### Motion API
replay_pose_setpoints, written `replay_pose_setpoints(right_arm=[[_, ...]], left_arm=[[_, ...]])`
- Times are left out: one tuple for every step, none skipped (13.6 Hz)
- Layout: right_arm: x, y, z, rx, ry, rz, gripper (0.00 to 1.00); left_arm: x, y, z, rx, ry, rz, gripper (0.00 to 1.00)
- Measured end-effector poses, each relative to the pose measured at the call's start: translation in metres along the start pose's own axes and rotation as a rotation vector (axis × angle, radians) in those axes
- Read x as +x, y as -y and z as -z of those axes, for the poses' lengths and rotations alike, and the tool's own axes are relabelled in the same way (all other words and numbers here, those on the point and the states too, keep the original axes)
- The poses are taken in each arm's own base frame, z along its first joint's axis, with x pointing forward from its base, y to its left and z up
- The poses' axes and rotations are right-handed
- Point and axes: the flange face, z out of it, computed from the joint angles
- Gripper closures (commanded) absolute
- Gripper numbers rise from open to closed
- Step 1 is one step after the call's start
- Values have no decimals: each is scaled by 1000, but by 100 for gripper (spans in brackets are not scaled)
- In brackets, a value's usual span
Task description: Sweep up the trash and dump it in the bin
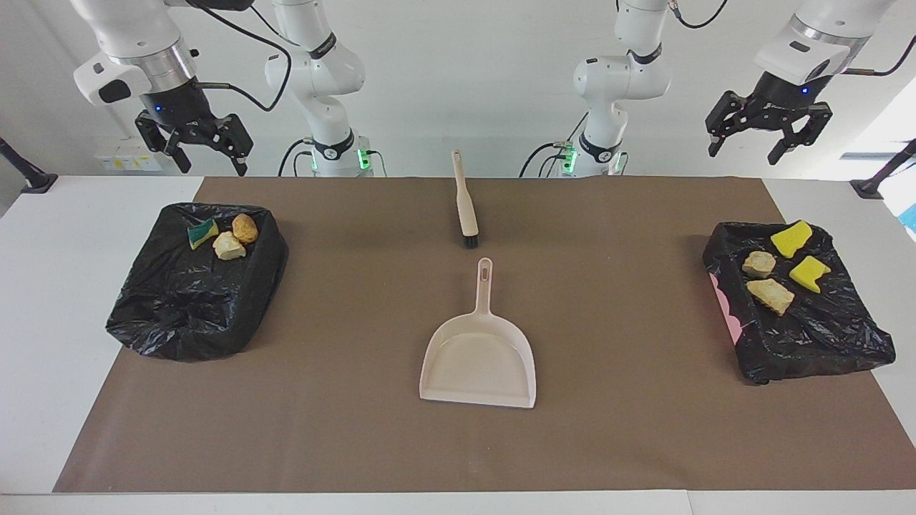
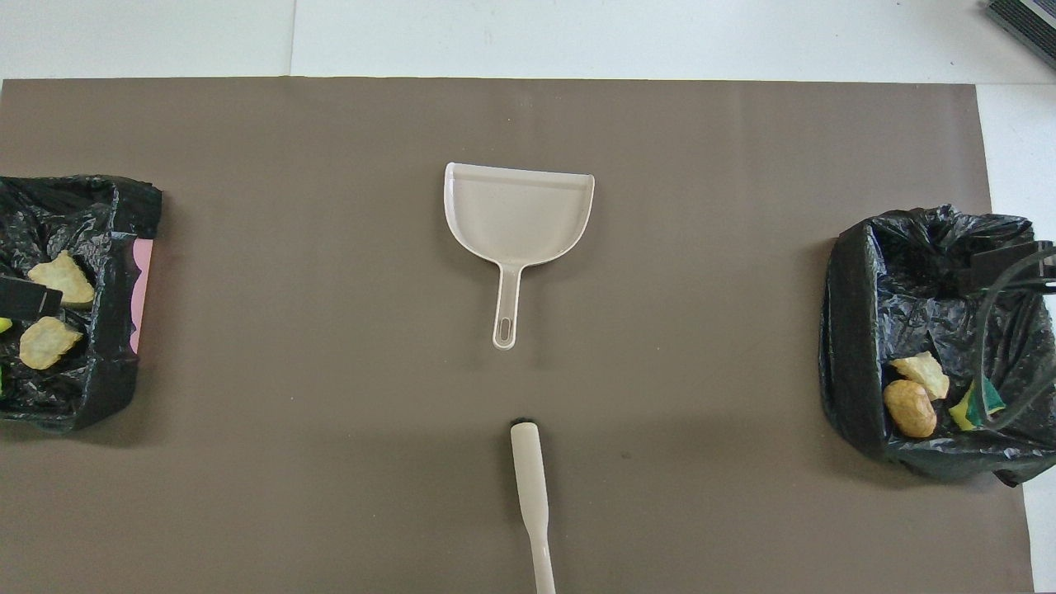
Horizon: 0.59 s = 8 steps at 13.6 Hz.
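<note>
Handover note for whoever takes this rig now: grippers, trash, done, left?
Left gripper: open, empty, raised over the table's corner near its bin.
Right gripper: open, empty, raised near its bin.
Trash: four scraps in the left arm's bin, three scraps in the right arm's.
Dustpan empty, brush lying mid-mat.
Done: no scraps on the mat.
Left: nothing visible.

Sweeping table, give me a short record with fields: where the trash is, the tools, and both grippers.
bin at right arm's end: three scraps inside
bin at left arm's end: four scraps inside
dustpan: empty, mid-table, handle toward the robots
brush: flat on the mat, nearer the robots than the dustpan
left gripper: open, raised, holding nothing
right gripper: open, raised, holding nothing
</note>
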Motion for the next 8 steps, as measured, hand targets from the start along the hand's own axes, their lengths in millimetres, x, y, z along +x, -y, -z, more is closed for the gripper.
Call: replay_pose_setpoints(right_arm=[[0,0,0,0,0,0,0],[0,0,0,0,0,0,0],[0,0,0,0,0,0,0],[0,0,0,0,0,0,0],[0,0,0,0,0,-1,0],[0,-1,0,0,0,-3,0],[0,-2,0,0,0,-4,0],[0,-2,0,0,0,-3,0]], left_arm=[[0,-3,0,0,2,7,0],[0,-6,0,-1,5,13,0],[0,-8,-1,-2,10,17,0],[0,-9,-1,-2,12,20,0],[0,-9,-1,-2,12,20,0],[0,-11,-1,-2,12,19,0],[0,-12,0,-1,11,18,0],[0,-13,0,-1,11,18,0]])
